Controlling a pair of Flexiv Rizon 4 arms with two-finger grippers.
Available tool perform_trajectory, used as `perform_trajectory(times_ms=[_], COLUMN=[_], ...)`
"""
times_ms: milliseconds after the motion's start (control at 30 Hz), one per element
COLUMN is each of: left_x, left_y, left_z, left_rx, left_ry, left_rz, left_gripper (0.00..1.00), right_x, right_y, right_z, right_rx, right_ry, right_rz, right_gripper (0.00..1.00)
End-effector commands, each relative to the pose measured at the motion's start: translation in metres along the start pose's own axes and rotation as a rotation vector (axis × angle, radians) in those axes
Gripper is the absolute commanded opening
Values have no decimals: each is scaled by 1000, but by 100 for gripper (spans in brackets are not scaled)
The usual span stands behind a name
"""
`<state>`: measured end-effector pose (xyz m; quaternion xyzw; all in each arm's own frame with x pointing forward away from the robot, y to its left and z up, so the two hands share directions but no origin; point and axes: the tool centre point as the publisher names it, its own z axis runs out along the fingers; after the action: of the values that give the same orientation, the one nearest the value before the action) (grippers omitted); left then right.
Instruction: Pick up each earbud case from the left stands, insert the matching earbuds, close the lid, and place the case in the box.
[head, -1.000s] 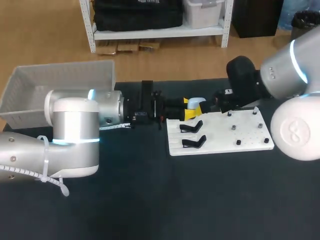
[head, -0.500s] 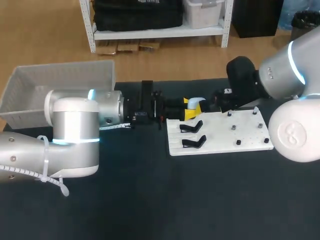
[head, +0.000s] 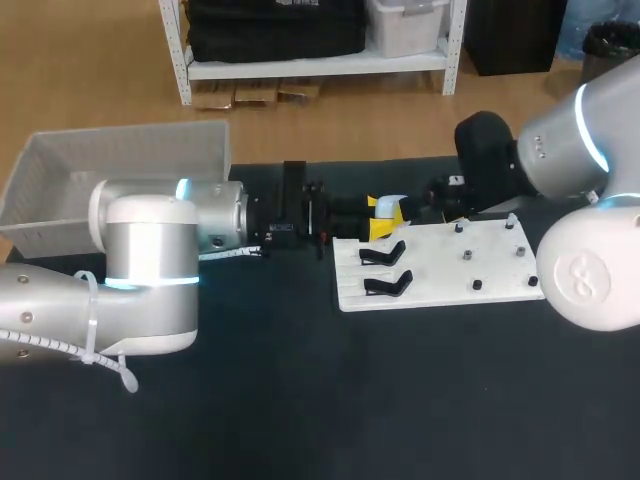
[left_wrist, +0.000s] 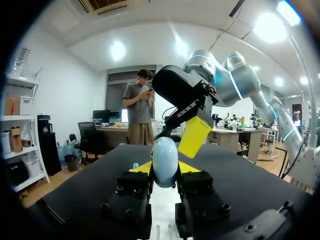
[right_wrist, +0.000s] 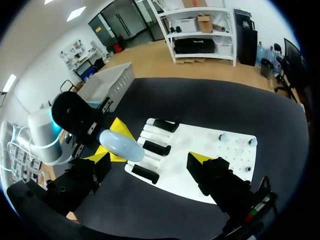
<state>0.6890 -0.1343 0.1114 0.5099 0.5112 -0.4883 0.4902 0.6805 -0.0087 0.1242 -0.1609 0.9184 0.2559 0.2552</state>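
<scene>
On a dark bench, a white box (head: 125, 155) sits at ten o'clock, close beside the left arm (head: 150, 280), which would make for a short final drop. Out over the bench's middle, the left end effector (head: 383, 218) is clamped on a pale blue earbud case (left_wrist: 165, 161). It grips the case low by its sides so the upper part stands clear, apparently to steady it for the other arm. At the case's three o'clock hangs the right end effector (right_wrist: 150, 159), fingers spread wide and holding nothing, one yellow tip just beside the case. Toward four o'clock lies the white board (head: 500, 275). Its black stands (head: 387, 284) are empty at its left side, and small pieces, too small to identify, dot its right.
</scene>
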Motion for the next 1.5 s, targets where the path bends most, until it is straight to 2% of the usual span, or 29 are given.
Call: perform_trajectory(times_ms=[33,367,533,667,800,967,1167,1333,1500], left_x=[1,1,1,1,1,1,1,1,1], left_y=[-2,-2,-2,-2,-2,-2,-2,-2,-2], left_z=[0,0,0,0,0,0,0,0,0], left_rx=[-7,-7,-7,-7,-7,-7,-7,-7,-7], left_ry=[-5,-5,-5,-5,-5,-5,-5,-5,-5], left_rz=[4,4,4,4,4,4,4,4,4], left_gripper=[0,0,0,0,0,0,0,0,0], right_x=[0,-8,-20,-31,-36,-36,-23,-11,-4], right_y=[2,2,2,1,-7,-33,-77,-107,-126], right_z=[2,-1,-6,-20,-38,-56,-60,-57,-50], right_rx=[25,31,41,51,118,270,432,516,561], right_ry=[-9,-27,-52,-90,-98,-19,160,276,343], right_rz=[2,10,7,-13,-73,-153,-167,-175,-184], right_gripper=[100,100,100,100,100,100,100,100,100])
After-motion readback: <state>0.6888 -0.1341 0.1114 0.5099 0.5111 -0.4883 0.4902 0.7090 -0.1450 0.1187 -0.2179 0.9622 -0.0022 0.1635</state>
